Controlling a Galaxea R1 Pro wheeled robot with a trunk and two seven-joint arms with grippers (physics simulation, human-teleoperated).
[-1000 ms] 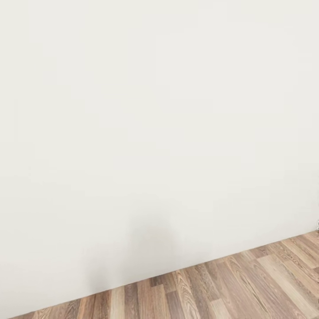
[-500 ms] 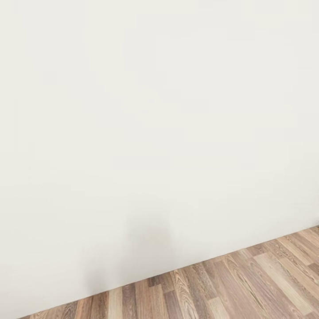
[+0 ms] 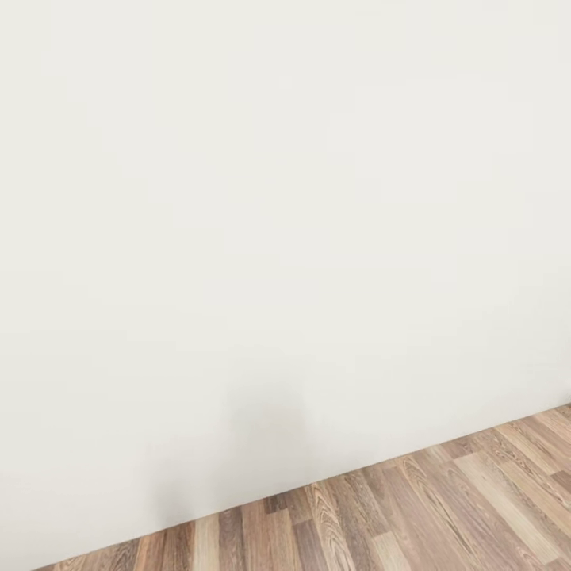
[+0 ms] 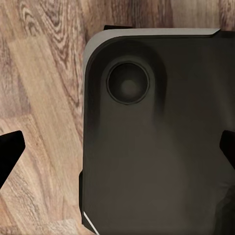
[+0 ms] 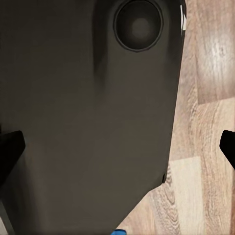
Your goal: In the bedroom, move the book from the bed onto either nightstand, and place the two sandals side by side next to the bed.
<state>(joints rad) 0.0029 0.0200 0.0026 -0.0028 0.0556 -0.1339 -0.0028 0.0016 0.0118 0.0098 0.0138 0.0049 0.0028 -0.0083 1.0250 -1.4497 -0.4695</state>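
The book, the bed, and the nightstand are out of view. In the left wrist view my left gripper (image 4: 117, 152) is open, its dark fingertips (image 4: 11, 149) at the frame's two sides, over a dark grey panel of my own base (image 4: 156, 147) and wood floor (image 4: 39, 98). My right gripper (image 5: 117, 149) is open too, with nothing between its fingertips (image 5: 11, 147), above the same kind of dark panel (image 5: 83, 112). A tiny bright blue patch (image 5: 119, 231) shows at the frame's edge; I cannot tell whether it is a sandal.
In the head view a plain white wall (image 3: 277, 222) stands close ahead. A strip of brown wood-plank floor (image 3: 412, 515) runs along its foot, wider toward the right. A faint shadow (image 3: 266, 444) falls on the wall low down.
The head view shifted slightly at first, and a small speck at the right edge slid partly out of the picture. In the last half second nothing has visibly changed.
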